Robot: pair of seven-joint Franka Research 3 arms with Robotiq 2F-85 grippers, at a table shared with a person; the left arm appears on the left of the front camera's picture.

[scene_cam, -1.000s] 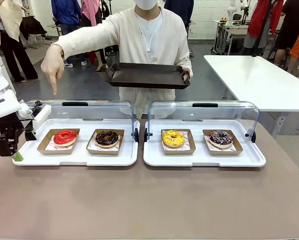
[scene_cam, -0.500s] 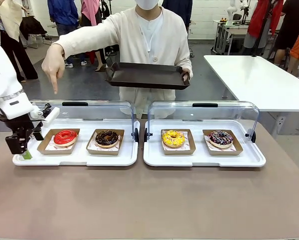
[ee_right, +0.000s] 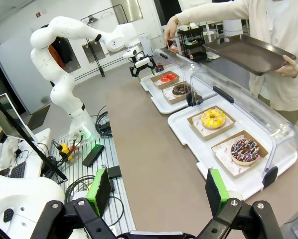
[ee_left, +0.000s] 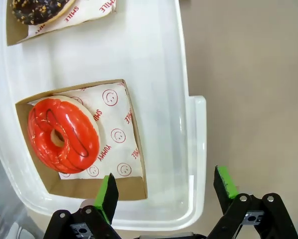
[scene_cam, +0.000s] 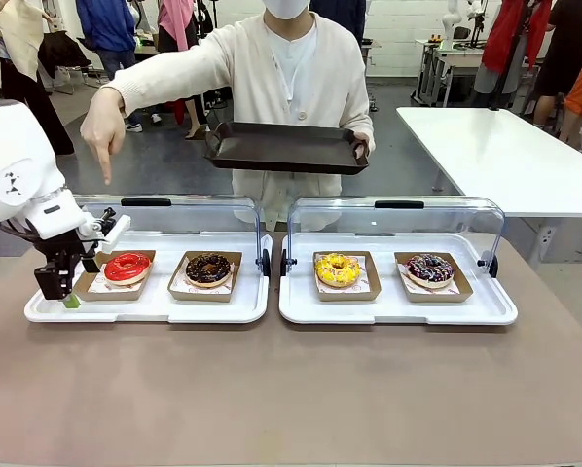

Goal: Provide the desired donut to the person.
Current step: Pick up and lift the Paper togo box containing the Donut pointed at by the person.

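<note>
Left wrist view: the left gripper (ee_left: pixel 166 183) hung wide open, empty, beside the red donut (ee_left: pixel 63 134) on paper (ee_left: pixel 116 119) printed "SMILE" and "YUMMY" in the white tray (ee_left: pixel 159 74); the right gripper (ee_right: pixel 158 184) also gaped empty.

The right gripper (ee_right: pixel 158 191) hangs off the end of the table (ee_right: pixel 144 149), its green pads spread wide with nothing between them. Along the table's edge on the person's side sit two white trays with clear lids raised. The nearer tray (ee_right: pixel 181 127) holds a sprinkled donut (ee_right: pixel 245 151) and a yellow donut (ee_right: pixel 213 118). The farther tray (ee_right: pixel 161 103) holds a chocolate donut (ee_right: pixel 181 90) and a red donut (ee_right: pixel 168 77). The left gripper (ee_right: pixel 141 63) hovers at that tray's outer end, just beside the red donut. Behind the trays the person (ee_right: pixel 268 25) holds a dark serving tray (ee_right: pixel 243 52) in one hand, while the other hand (ee_right: pixel 170 30) points down near the red donut.
</note>
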